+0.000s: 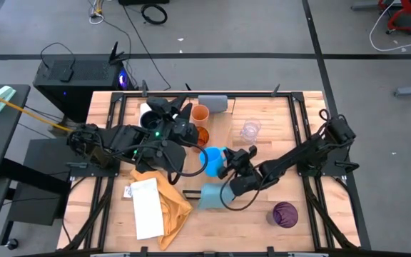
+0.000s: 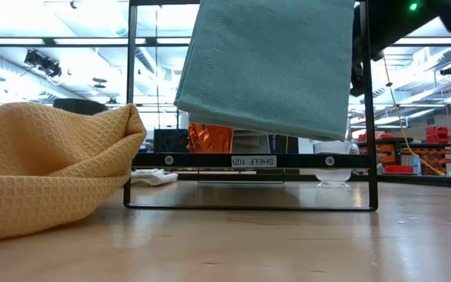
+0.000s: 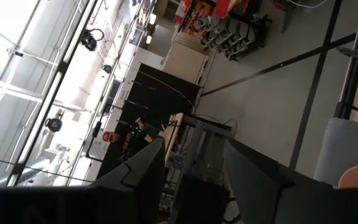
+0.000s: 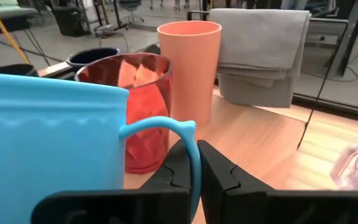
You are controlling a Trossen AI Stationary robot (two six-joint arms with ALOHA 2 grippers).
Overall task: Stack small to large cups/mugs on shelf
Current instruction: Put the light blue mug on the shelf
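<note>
Right gripper (image 4: 196, 163) clenched on bright blue mug (image 4: 48, 137) handle beside amber translucent cup (image 4: 132, 106), orange cup (image 4: 190, 68); left gripper (image 3: 194, 168) released.

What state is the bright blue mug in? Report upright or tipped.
Upright: the bright blue mug stands rim up, the right gripper closed on its handle.
</note>
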